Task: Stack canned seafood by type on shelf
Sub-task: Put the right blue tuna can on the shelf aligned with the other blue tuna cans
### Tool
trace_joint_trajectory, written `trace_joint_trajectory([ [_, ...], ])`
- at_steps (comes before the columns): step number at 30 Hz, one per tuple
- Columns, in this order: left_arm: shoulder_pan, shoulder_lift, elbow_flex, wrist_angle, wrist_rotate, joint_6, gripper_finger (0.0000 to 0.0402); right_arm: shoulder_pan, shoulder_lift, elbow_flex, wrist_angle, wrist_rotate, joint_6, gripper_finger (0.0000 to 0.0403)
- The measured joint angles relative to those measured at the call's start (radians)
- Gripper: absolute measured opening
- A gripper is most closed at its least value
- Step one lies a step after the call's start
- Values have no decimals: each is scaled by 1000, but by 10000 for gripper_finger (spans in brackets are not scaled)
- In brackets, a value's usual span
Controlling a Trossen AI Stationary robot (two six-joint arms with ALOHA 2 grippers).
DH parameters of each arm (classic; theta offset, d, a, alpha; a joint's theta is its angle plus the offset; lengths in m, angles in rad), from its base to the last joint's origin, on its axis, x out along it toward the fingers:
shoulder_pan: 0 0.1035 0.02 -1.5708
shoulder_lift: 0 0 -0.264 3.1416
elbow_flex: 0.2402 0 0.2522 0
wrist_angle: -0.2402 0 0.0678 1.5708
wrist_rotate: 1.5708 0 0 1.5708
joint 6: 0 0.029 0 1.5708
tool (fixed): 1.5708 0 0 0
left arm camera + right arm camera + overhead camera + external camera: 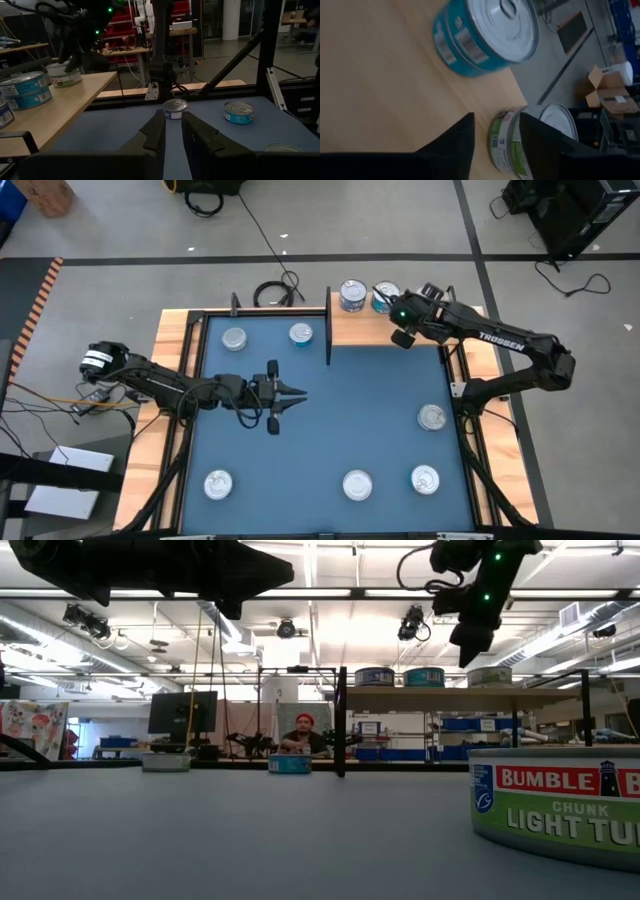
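The shelf point(440, 330), a light wooden board, lies at the mat's far right. On it stand a stack of two teal tins point(485, 35) and a green-labelled tin point(507, 142). My right gripper point(496, 145) hangs above the green-labelled tin, slanting down, open, with nothing between its fingers; the low view shows my right gripper point(468, 645) just above the shelf's tins. My left gripper point(298, 392) hovers level over the blue mat's middle, its fingers a narrow gap apart, holding nothing. Two tins point(234, 337) point(301, 333) rest on the mat at the far left.
Loose tins stand on the mat at the right point(432, 417) and along the near edge point(218, 484) point(357, 484) point(425, 479). A black upright post point(329, 325) marks the shelf's left edge. A person sits in the room beyond the table point(303, 735).
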Motion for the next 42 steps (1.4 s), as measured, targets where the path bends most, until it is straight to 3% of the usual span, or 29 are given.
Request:
trace_joint_trajectory([
  [6,0,0,0,-1,0,0,64,51,-32,46,-38,-37,44,92],
  [14,0,0,0,-3,2,9,64,138,-63,122,-191,-295,401,9],
  [24,0,0,0,-29,2,85,64,465,-63,12,-189,-323,756,8],
  [30,0,0,0,-41,26,95,62,673,-63,-44,-189,-322,1064,7],
  [36,-1,4,1,-133,115,79,35,899,-57,-105,-190,-325,1379,4],
  [42,0,4,1,-145,150,55,5,1055,4,-133,-205,-327,1632,12],
])
